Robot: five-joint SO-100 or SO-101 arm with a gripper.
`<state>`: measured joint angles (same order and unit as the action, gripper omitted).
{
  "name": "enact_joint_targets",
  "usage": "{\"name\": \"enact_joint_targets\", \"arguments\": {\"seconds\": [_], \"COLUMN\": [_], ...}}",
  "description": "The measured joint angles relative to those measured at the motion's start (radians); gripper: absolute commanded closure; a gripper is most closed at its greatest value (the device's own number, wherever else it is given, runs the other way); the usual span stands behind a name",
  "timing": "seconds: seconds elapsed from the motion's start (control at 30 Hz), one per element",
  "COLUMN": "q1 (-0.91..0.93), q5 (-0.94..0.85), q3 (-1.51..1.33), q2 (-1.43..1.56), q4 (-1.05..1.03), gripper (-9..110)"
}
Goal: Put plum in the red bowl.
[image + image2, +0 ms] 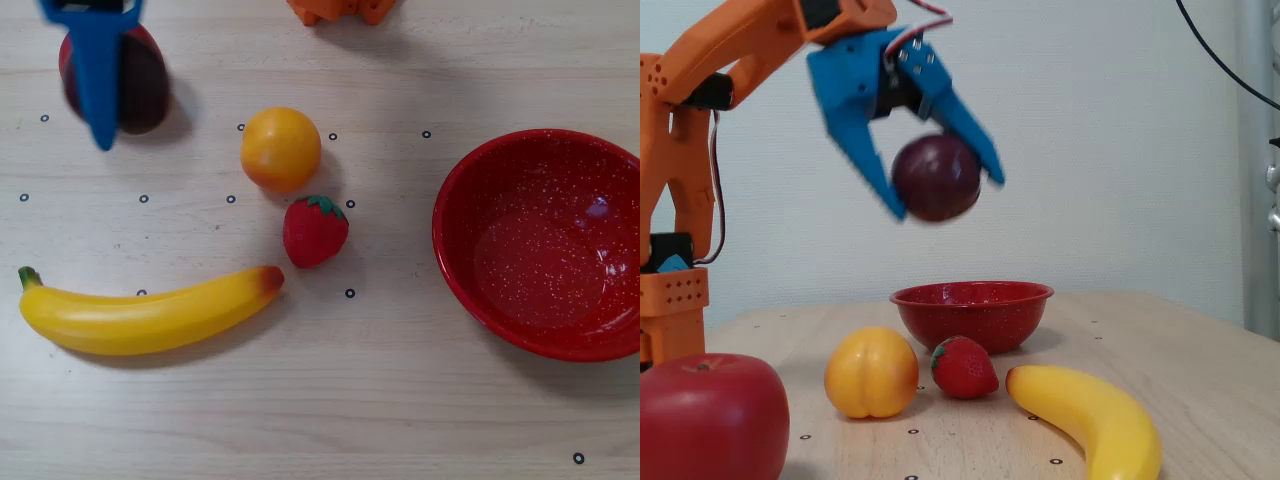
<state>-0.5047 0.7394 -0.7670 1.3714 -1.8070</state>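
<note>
Fixed view: blue gripper clamps plum in midair, at 11 o'clock above red bowl on table. Orange, strawberry, banana in front.

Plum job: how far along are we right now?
Pickup looks done: the end effector grips the plum high above the table in the fixed view. Left: carry it to the red bowl, empty in the overhead view, and release.
</note>
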Motion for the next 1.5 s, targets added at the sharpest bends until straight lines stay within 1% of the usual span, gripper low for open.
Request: {"name": "enact_joint_targets", "arguments": {"seconds": [0.17, 0.23, 0.47, 0.63, 0.77, 0.9, 1.0, 1.1, 1.23, 1.4, 1.5], "q1": [0.146, 0.21, 0.471, 0.658, 0.801, 0.902, 0.931, 0.948, 0.977, 0.979, 0.979], "q5": [-0.147, -0.206, -0.388, -0.453, -0.463, -0.463, -0.462, -0.449, -0.373, -0.284, -0.25], "q3": [-0.103, -0.16, -0.416, -0.577, -0.69, -0.853, -0.971, -1.031, -1.109, -1.152, -1.154], "q2": [0.17, 0.229, 0.419, 0.509, 0.546, 0.554, 0.541, 0.482, 0.403, 0.31, 0.258], "q4": [0.011, 0.046, 0.281, 0.462, 0.574, 0.775, 0.931, 1.057, 1.201, 1.233, 1.232], "gripper": [101, 101, 101, 101, 101, 101, 101, 101, 101, 101, 96]}}
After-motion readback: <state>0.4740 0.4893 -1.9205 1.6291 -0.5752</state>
